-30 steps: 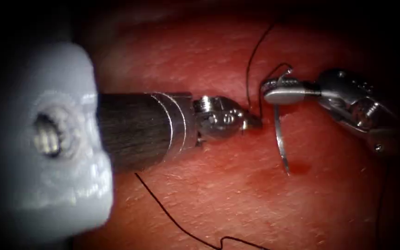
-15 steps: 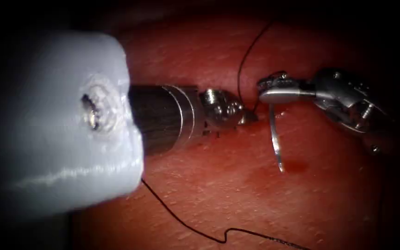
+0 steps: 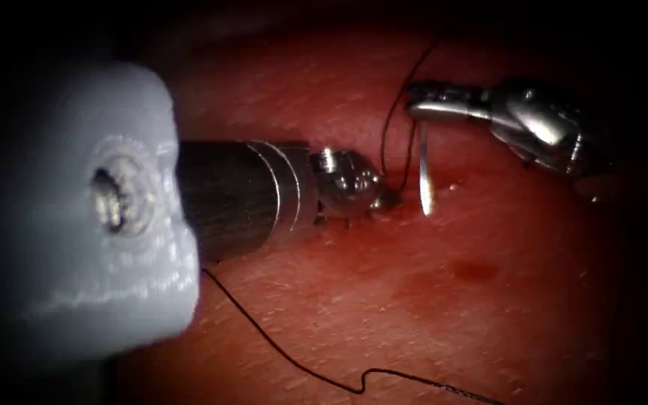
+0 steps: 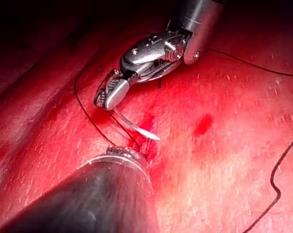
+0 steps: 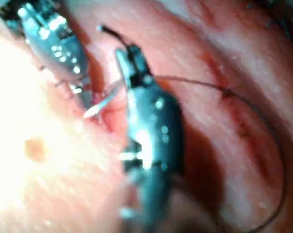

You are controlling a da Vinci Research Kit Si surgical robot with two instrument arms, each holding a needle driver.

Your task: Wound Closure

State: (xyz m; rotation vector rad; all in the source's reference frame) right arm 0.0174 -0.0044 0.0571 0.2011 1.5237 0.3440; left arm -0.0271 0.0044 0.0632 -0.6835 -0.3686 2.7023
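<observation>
Seen from the endoscope: right gripper (image 3: 414, 103) in the upper right of the frame, clamped on the needle (image 3: 424, 174) near its thread end, the curve hanging down to a free tip just above the tissue (image 3: 384, 315), not in it. Left gripper (image 3: 388, 199) at mid-frame, tip pressed to the tissue just left of the needle tip; jaw state cannot be told. Thread (image 3: 394, 124) looping up between the two tools, another strand trailing across the lower frame. Red fluid (image 3: 475, 269) as a small spot right of and below the needle.

From the left wrist view, more detail: right gripper (image 4: 107, 95) shut on the needle (image 4: 135, 127), the bright tip lying free over a wet red patch.

From the right wrist view: right gripper (image 5: 121, 54), thread (image 5: 263, 121) arcing across the tissue.

Compared with a second ago, right gripper raised and shifted left, needle carried away from the red spot.
</observation>
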